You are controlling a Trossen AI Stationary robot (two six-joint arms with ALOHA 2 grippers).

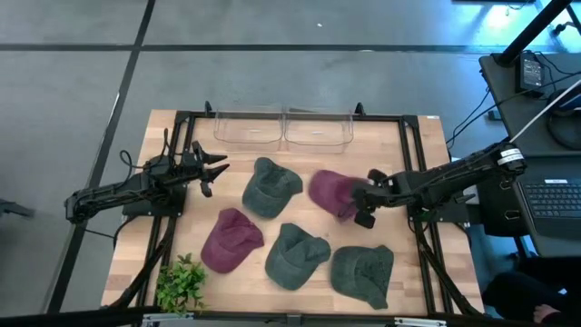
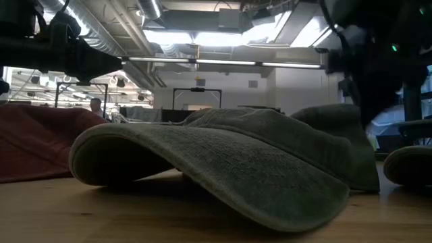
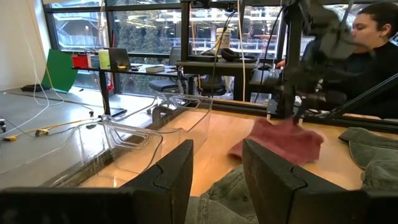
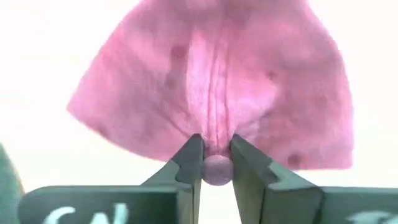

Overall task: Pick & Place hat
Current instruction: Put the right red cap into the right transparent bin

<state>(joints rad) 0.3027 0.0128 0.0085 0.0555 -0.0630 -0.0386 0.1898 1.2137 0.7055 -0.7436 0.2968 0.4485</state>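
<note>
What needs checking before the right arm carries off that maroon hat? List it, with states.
1. Grip: right hand is shut on the maroon hat, pinching the top button between its fingers. Ok.
2. Hat clear of the table: cannot tell; the high view shows it bunched at the hand among the other hats.
3. Neighbours: the green hat beside it lies apart. Ok.
4. Clear bins at the far edge: nothing visible inside. Ok.
5. Left hand: open, waiting at the left side, out of the path. Ok.
</note>
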